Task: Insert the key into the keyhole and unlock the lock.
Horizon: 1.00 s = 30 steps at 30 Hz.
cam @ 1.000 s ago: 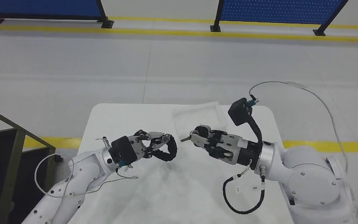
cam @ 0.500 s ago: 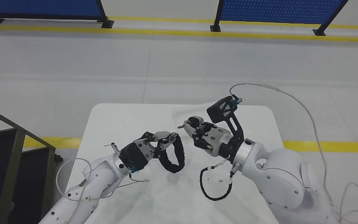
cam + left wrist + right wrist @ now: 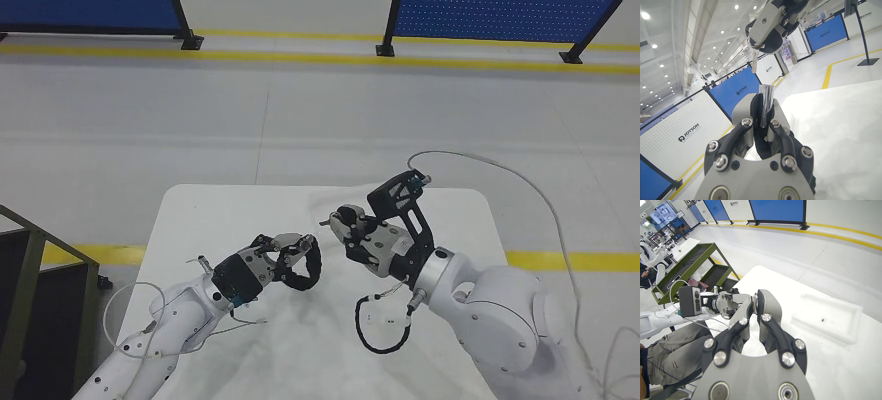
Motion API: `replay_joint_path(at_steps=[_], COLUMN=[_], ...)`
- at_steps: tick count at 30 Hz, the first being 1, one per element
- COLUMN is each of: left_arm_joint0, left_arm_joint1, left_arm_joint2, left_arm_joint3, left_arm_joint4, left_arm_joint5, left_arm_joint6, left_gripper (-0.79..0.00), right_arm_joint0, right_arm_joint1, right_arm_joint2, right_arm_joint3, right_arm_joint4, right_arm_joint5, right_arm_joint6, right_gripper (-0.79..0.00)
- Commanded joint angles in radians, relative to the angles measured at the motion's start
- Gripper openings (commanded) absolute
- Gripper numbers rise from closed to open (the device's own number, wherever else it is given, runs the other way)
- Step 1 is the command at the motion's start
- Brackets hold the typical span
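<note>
My left gripper (image 3: 763,99) is shut on a lock: a chrome cylinder (image 3: 765,102) standing upright between its pads, with a black cable loop (image 3: 309,270) hanging from it. In the left wrist view my right gripper (image 3: 762,40) hangs above the cylinder, shut on the head of a silver key (image 3: 754,62). The key's blade points down at the cylinder's open end, with a gap between them and the tip a little to one side. In the top view the left gripper (image 3: 290,256) and right gripper (image 3: 340,220) face each other above the middle of the white table (image 3: 200,230).
A shallow white foam tray (image 3: 827,321) lies on the table behind the right gripper. A green metal cart (image 3: 696,262) stands on the floor off the table's left side. Blue and white barrier panels (image 3: 500,20) line the far floor.
The right arm has swung so the key gripper sits farther back and to the left. The left gripper has held the lock nearly still. Over the last half second the cable loop has drawn up.
</note>
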Motion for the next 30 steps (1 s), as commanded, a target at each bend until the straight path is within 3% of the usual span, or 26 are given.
replay_joint_path(at_steps=[1,14,30], left_arm_joint0=[0.008,-0.009,-0.01], left_arm_joint1=[-0.003,-0.041,-0.08], left_arm_joint2=[-0.004,0.013,0.01], left_arm_joint3=[-0.003,0.102,0.147], left_arm_joint4=[0.002,0.022,-0.032], left_arm_joint5=[0.012,0.044,0.013], left_arm_joint6=[-0.013,0.108,0.087], left_gripper=[-0.785,-0.785,-0.785], right_arm_joint0=[0.008,0.103,0.118], right_arm_joint1=[0.002,-0.004,-0.01], right_arm_joint2=[-0.002,-0.099,-0.161], right_arm_joint3=[-0.002,-0.002,-0.002], right_arm_joint4=[-0.011,-0.05,-0.159], right_arm_joint5=[-0.026,-0.064,-0.039], right_arm_joint6=[0.027,0.109,0.135], right_gripper=[-0.785,-0.785,-0.785])
